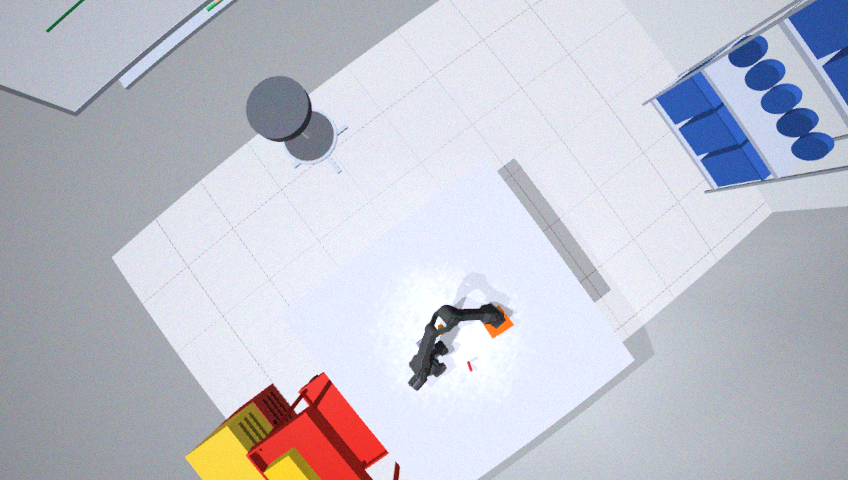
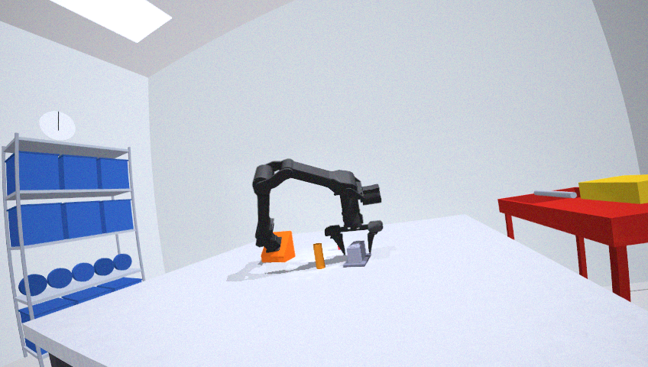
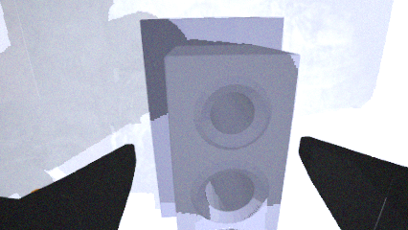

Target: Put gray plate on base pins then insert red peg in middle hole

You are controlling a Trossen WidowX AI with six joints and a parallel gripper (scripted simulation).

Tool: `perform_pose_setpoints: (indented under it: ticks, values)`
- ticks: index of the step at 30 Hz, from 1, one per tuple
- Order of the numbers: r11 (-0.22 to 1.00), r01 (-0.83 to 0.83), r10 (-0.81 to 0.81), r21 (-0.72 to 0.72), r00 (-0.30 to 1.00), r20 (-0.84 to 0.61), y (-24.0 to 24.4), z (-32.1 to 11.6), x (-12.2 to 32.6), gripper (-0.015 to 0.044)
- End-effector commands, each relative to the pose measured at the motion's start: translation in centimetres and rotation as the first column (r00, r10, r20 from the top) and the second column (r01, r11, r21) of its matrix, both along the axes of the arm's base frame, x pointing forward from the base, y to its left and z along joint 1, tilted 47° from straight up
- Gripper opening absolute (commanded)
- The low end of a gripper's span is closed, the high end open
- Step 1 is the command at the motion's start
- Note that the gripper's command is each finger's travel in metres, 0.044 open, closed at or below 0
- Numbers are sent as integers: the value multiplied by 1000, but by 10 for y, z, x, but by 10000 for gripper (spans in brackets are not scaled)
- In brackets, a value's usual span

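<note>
The gray plate (image 2: 355, 252) (image 3: 230, 69) is a thick block sitting low on the flat base (image 2: 354, 265) (image 3: 230, 30). No gap between them shows in the exterior view, and the pins are out of sight. The wrist view shows two round holes in the plate's top and the edge of a third at the bottom. My gripper (image 2: 356, 253) (image 3: 217, 143) is open, its fingers apart on either side of the plate. The red peg (image 1: 469, 366) (image 2: 338, 248) is on the table away from the plate, mostly hidden behind my gripper in the exterior view.
An orange cylinder (image 1: 440, 328) (image 2: 319, 255) stands near the base, beside the arm. My arm is mounted at an orange block (image 1: 499, 330) (image 2: 285, 248). A red cart (image 1: 345, 410) (image 2: 568, 218) stands beyond the table edge. Blue bins fill a shelf away from the table.
</note>
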State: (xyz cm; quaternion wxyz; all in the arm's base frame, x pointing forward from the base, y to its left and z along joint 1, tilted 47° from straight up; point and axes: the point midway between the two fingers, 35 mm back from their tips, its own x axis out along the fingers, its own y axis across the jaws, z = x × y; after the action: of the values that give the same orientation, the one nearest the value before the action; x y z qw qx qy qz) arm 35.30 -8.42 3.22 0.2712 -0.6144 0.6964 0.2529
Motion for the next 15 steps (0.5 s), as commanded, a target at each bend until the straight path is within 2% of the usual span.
perform_pose_setpoints:
  ticks: [1, 4, 11, 15]
  values:
    - [1000, 0, 0, 0, 1000, 1, 1, 0, 0, 440]
    - [1000, -1, 1, 2, 1000, 1, 8, 6, 3, 440]
    - [1000, -6, 6, 2, 1000, -3, 80, 73, 12, 440]
    - [1000, -8, 8, 0, 1000, -1, 86, 80, 16, 440]
